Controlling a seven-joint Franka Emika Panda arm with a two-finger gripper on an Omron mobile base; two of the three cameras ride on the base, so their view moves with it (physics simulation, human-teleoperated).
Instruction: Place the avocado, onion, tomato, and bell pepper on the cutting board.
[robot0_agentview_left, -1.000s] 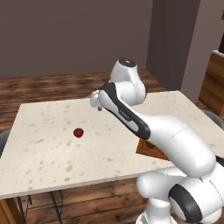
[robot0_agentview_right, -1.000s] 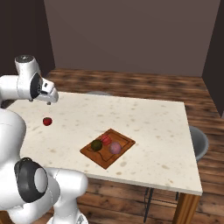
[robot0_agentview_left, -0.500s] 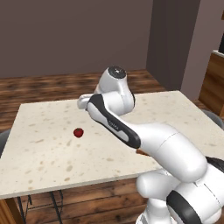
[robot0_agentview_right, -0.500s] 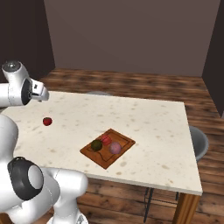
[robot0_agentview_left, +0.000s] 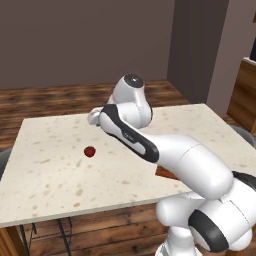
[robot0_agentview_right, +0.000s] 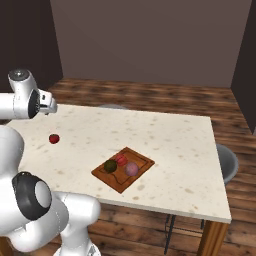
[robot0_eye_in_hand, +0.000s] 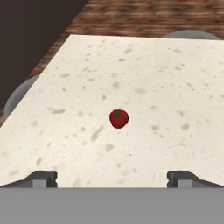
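The tomato (robot0_eye_in_hand: 118, 118), a small red ball with a green stem spot, lies alone on the speckled table (robot0_eye_in_hand: 175, 87), at the centre of the hand view, left of centre in the left base view and at the left edge in the right base view. It sits well apart from the cutting board (robot0_agentview_right: 145, 162), which lies at the centre of the right base view with the avocado (robot0_agentview_right: 110, 166), the onion (robot0_agentview_right: 132, 169) and a red item, probably the bell pepper (robot0_agentview_right: 121, 159), on it. The gripper (robot0_eye_in_hand: 112, 177) hangs above the table with its fingers spread wide and nothing between them. The main risk I see is the round tomato rolling: a finger touching it on the way down, or an off-centre close, could push it toward the table edge in the lower left of the left base view. No brand, label or writing can be read anywhere.
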